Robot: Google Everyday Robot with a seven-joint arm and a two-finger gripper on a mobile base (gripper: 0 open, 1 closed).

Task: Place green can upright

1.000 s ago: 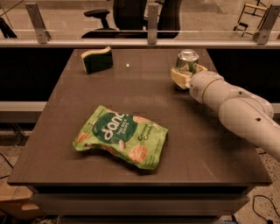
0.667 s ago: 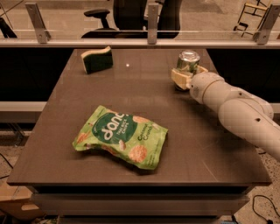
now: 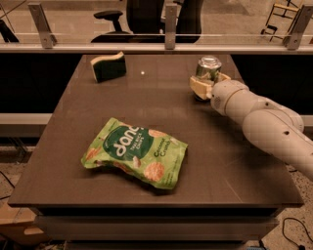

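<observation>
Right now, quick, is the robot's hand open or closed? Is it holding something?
Gripper: partly open at the upright green can, at the far right of the table.

green can [image 3: 209, 66]: lower part hidden behind the gripper [image 3: 209, 84], upper right of the frame; lettering too small to read.
gripper: at the can's base; whether it touches the can cannot be told.
arm [image 3: 266, 122]: runs out past the right edge.
snack bag [image 3: 135, 152]: small print unreadable.
chair [image 3: 146, 12]: cut off by the top edge.
surface [image 3: 73, 122]: base cut off at the bottom edge.
</observation>
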